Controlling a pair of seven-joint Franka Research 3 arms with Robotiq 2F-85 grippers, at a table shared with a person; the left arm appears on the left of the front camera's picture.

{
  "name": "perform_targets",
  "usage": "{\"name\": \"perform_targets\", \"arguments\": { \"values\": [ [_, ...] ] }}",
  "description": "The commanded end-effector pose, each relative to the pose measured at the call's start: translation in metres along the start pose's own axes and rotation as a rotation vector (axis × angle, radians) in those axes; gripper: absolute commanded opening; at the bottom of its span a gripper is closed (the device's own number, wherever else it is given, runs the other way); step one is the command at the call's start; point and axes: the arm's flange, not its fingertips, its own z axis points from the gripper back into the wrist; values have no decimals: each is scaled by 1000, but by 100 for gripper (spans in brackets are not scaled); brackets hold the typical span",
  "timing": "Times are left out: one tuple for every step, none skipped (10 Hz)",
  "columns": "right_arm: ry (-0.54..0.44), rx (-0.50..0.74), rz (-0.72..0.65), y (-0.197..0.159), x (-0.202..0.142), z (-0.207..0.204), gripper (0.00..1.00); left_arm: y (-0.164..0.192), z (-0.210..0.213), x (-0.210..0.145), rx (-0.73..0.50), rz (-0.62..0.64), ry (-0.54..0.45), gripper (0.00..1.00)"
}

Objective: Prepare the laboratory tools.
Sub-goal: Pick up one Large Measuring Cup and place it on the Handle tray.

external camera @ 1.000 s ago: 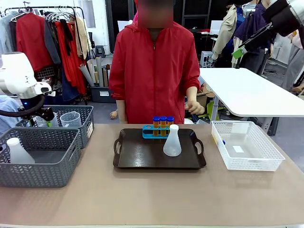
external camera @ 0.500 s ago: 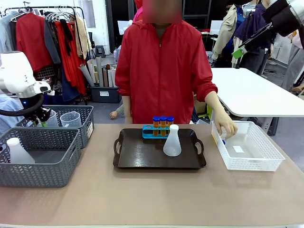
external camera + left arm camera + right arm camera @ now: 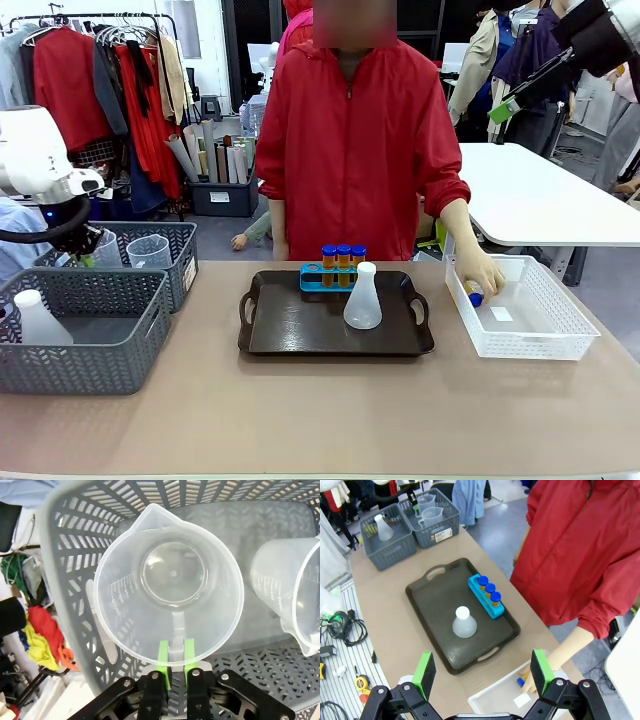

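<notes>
The left arm (image 3: 40, 165) comes from the picture's left and bends down into the far grey basket (image 3: 175, 240). Its wrist view looks straight down. There the left tool (image 3: 175, 656) has its green pads pressed on the flat handle of a jug (image 3: 170, 580) and pinches it, with the spout pointing away from the tool. A second jug (image 3: 287, 590) stands just beside it in the same basket. In the front view the arm hides part of the held jug.

The right arm (image 3: 600, 35) is high at the top right, well above the table (image 3: 300, 420). In its wrist view the right tool (image 3: 484, 672) is spread wide and holds nothing. This view shows from above the dark tray (image 3: 435, 605), where a blue rack (image 3: 487, 600) holds three tubes (image 3: 486, 587) and a flask (image 3: 464, 625) stands upright.

The person's hand (image 3: 480, 272) reaches down into the white basket (image 3: 560, 345) and is on one tube (image 3: 474, 296) with a blue cap. The near grey basket (image 3: 90, 350) holds a second flask (image 3: 35, 320).

The held jug has graduation marks on its wall, too faint to read. A white label (image 3: 188, 272) is on the side of the far grey basket, and its print cannot be read either.
</notes>
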Motion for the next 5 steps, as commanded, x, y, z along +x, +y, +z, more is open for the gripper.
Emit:
{"name": "perform_targets", "arguments": {
  "values": [
    [-14, 12, 7, 0, 1, 0, 100, 3, 15, 0, -9, 21, -3, 0],
    [-14, 12, 7, 0, 1, 0, 100, 1, 29, 1, 2, 22, -16, 0],
    [-14, 12, 7, 0, 1, 0, 100, -3, 54, -1, 0, 14, -35, 0],
    [-14, 12, 7, 0, 1, 0, 100, -9, 81, -4, 0, -4, -54, 0],
    [-14, 12, 7, 0, 1, 0, 100, -15, 108, -6, -4, -44, -81, 0]
  ]
}}
